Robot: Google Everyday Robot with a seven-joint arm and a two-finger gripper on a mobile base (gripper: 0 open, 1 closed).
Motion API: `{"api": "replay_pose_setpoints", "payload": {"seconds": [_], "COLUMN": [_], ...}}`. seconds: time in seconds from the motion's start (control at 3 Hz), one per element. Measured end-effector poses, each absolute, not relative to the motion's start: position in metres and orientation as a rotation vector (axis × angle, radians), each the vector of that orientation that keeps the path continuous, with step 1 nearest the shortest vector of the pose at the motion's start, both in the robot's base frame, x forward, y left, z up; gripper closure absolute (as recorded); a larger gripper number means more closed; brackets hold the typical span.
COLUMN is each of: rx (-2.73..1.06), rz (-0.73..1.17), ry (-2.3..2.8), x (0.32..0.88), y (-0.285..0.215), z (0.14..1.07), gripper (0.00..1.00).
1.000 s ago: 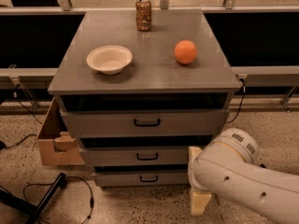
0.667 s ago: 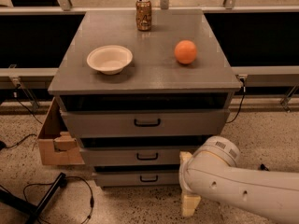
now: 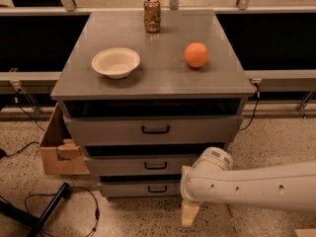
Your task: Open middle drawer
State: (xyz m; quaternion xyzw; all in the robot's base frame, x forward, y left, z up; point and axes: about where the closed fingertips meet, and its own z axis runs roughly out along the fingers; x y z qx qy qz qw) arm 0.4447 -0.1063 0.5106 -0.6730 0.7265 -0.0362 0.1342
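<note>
Low at the front, near the floor, the gripper (image 3: 189,213) hangs from the white arm (image 3: 256,186), which reaches across from the right. Only a cream-coloured part of it shows below the rounded wrist, and it is fully open. It holds nothing that can be seen.

At the same depth on the left, a black cable (image 3: 74,201) loops over the speckled floor beside a dark bar (image 3: 49,212).

Just behind the gripper stands the grey cabinet (image 3: 232,90) with three drawers. The bottom drawer (image 3: 133,188) lies to the gripper's left, its right end close to the wrist. The middle drawer (image 3: 123,166) sits one step higher, between the bottom and the top drawer (image 3: 108,130). Its small black handle (image 3: 155,165) is up and to the left of the gripper, clearly apart from it. The wrist covers the right end of the middle front. A dark gap shows above each front.

Against the cabinet's left side leans an open cardboard box (image 3: 54,147).

On the cabinet top, a cream bowl (image 3: 115,62) rests left of centre and an orange (image 3: 196,55) right of centre, well apart. Farther back, a can (image 3: 152,15) stands upright near the rear edge.

Behind the cabinet runs a pale rail (image 3: 281,75) in front of dark panels.
</note>
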Motion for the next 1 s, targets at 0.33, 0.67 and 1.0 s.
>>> {"api": "replay_pose_setpoints", "payload": {"seconds": [0.33,0.67,1.0], "rx": [-1.922,-1.879,-1.856], "rz": [-0.06,-0.051,-0.098], "ry": [2.166,2.217,2.231], "x": [0.464,0.486,0.511], "y": [-0.11,-0.122,-0.136], "z": [0.477,0.456,0.456], "gripper": [0.0,0.0,0.0]}}
